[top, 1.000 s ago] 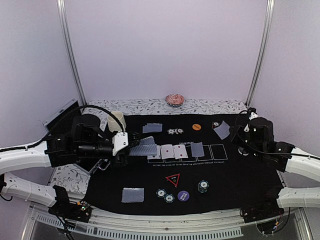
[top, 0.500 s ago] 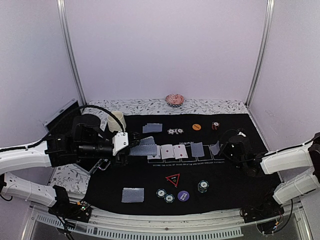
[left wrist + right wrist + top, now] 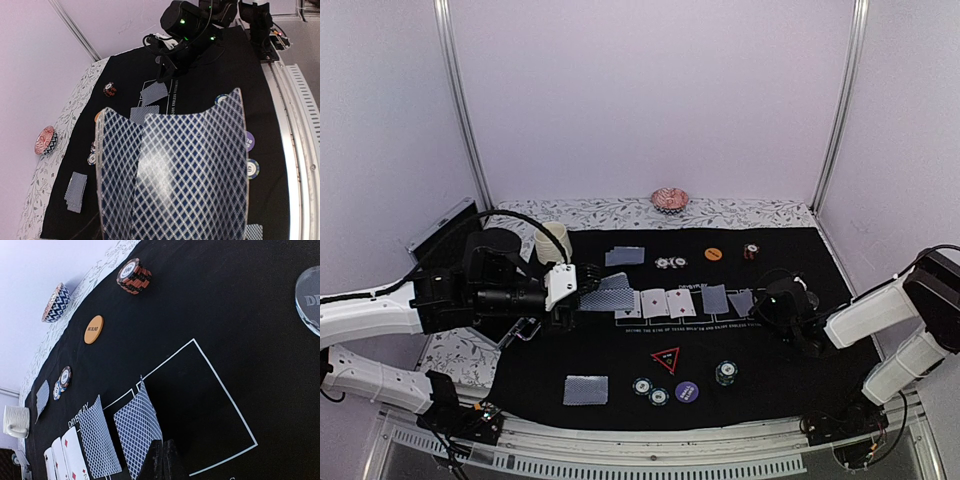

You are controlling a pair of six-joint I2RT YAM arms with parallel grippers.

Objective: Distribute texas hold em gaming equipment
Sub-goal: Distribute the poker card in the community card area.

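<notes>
Right gripper [image 3: 165,457]: jaws pressed together, low over the black mat [image 3: 800,350], nipping the near corner of a face-down card [image 3: 137,430]. That card sits tilted on the left edge of the last printed box in the row (whether it lies flat on the felt, cannot tell).

Left gripper [image 3: 582,288]: jaws partway apart, clamped on the deck [image 3: 170,170]. Blue-grey lattice backs, and the cards are bowed in the wrist view. The deck hangs above the mat's left part, just beside the row's left end.

Row, left to right: three face-up cards [image 3: 655,303] side by side, then a second face-down card [image 3: 716,298] in its own box, just beside the pinched one.

Far side of mat: a face-down pair [image 3: 625,256], a few small chips [image 3: 671,263], an orange button [image 3: 713,254], and a red-and-black chip stack [image 3: 751,251], all apart from one another.

Near side of mat: another face-down pair [image 3: 585,389] at the left. The red-outlined triangle [image 3: 666,358] is near the middle. Below it are two loose chips [image 3: 642,386], a purple button [image 3: 687,391], and a short chip stack [image 3: 725,373].

Other items: a cream mug [image 3: 553,242] at the mat's far left corner, close behind the left arm. A pink dish [image 3: 670,198] sits on the floral cloth near the back wall, well apart from everything on the mat.
</notes>
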